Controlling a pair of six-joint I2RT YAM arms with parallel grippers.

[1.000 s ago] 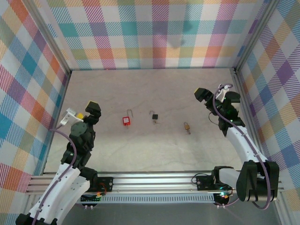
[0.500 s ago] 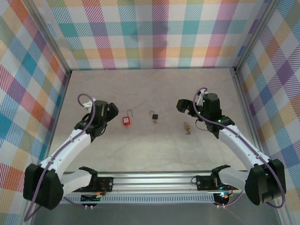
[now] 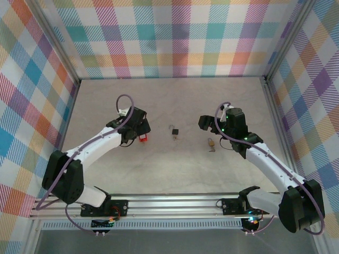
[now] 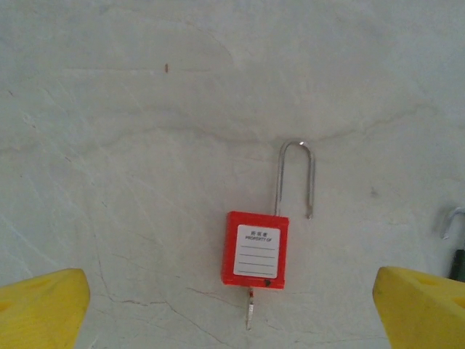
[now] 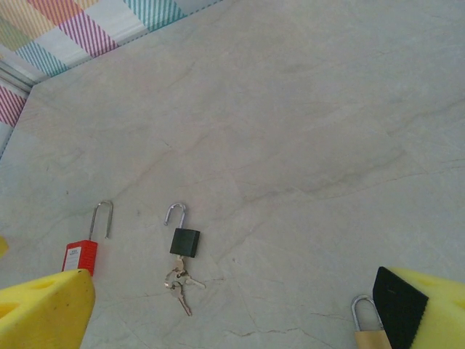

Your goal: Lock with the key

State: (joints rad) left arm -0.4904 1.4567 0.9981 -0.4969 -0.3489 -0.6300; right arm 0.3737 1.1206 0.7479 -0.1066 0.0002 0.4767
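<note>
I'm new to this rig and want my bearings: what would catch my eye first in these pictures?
Three padlocks lie in a row on the pale table: a red padlock at left, a black padlock with keys in the middle, a brass padlock at right. The left gripper hangs open over the red one, its shackle sprung and a key in its base; the right gripper, also open, hovers near the brass one.

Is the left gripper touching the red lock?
Apart. Left wrist view: the left gripper is open, the red padlock lies between its yellow fingers, bare table either side.
</note>
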